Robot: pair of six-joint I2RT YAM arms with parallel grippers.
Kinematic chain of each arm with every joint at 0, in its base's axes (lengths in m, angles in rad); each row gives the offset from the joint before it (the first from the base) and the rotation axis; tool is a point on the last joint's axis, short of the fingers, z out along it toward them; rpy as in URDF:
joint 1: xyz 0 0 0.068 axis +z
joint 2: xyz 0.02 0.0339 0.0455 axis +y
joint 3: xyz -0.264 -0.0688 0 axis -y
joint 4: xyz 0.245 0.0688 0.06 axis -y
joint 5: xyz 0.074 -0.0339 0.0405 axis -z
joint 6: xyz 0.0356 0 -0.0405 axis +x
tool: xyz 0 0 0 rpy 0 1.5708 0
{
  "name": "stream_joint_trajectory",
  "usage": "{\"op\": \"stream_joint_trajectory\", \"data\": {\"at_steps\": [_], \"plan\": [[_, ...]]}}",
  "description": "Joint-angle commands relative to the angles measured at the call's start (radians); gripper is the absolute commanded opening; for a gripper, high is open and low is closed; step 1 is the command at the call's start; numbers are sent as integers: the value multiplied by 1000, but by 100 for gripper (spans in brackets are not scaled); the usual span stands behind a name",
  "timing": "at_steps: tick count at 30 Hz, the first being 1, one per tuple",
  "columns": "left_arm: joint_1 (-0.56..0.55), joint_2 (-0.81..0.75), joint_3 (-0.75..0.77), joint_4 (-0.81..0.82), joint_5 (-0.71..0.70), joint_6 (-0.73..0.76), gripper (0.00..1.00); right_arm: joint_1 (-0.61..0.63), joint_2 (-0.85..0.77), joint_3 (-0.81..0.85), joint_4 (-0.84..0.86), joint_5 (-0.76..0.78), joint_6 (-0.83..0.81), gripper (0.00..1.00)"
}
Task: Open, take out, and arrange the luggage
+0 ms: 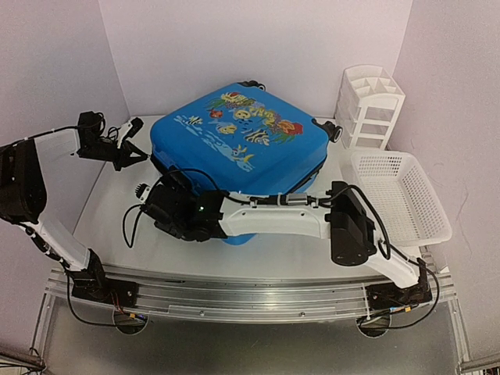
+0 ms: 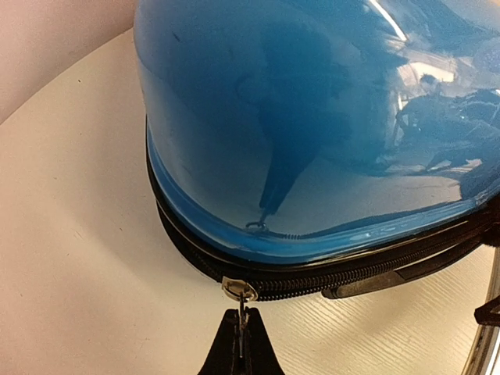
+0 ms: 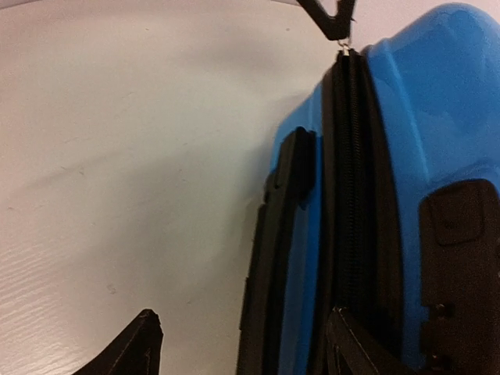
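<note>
The luggage (image 1: 234, 137) lies flat in the middle of the surface (image 1: 117, 226), fish lid down and facing up, wheels toward the back. The left fingers (image 2: 237, 348) are pressed together, pinching the zipper pull (image 2: 240, 289) at the case's left corner. The right fingers (image 3: 143, 344) are spread at the near-left edge: one hangs over bare surface, the other is by the black zipper band, with a black handle (image 3: 285, 234) between them. A basket (image 1: 406, 195) and organizer (image 1: 371, 101) stand to the right

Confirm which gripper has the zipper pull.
The left gripper: jaws shut on the metal zipper pull at a corner of the luggage. The right gripper has open jaws.
</note>
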Motion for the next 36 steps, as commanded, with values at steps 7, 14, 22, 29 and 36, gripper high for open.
{"op": "stream_joint_trajectory", "data": {"at_steps": [7, 14, 22, 29, 36], "plan": [[11, -121, -30, 35, 34, -45, 0, -5, 9, -40, -86, 264, 6, 68], [11, -130, -29, 54, 42, -90, 0, -45, 71, -95, -136, 178, 20, 64], [6, -132, -66, 45, 31, -41, 0, -97, 179, 7, -271, 88, 45, 61], [-18, -139, -94, 11, 28, 33, 0, -100, 262, 77, -415, 30, 53, 56], [-13, -133, -73, 78, 34, -118, 0, -100, 189, -39, -436, -7, 67, 22]]}}
